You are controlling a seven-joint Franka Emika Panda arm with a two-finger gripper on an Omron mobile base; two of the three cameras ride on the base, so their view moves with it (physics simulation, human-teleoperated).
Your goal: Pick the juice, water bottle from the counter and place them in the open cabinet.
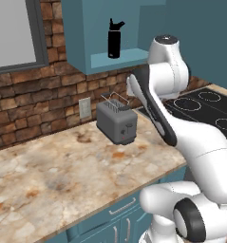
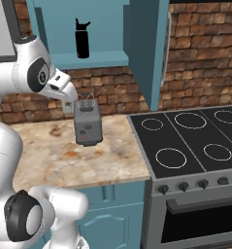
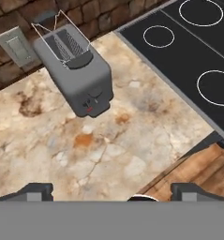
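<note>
The black water bottle [image 1: 114, 40] [image 2: 82, 40] with its loop-handle lid stands upright on the shelf of the open teal cabinet [image 1: 127, 59] [image 2: 105, 59]. The juice is out of view. My gripper [image 3: 113, 191] is open and hangs high above the beige marbled counter [image 1: 62, 175] [image 2: 112, 163] [image 3: 132, 140]. It looks down on the counter's front part, with nothing between its fingertips [image 3: 36, 190].
A grey toaster [image 1: 117, 122] [image 2: 87, 125] [image 3: 78, 75] stands on the counter by the brick wall, under the cabinet. A black stove top [image 1: 205, 107] [image 2: 195, 141] [image 3: 188, 47] adjoins the counter on the right. A wall outlet [image 1: 85, 107] [image 3: 15, 47] sits behind the toaster.
</note>
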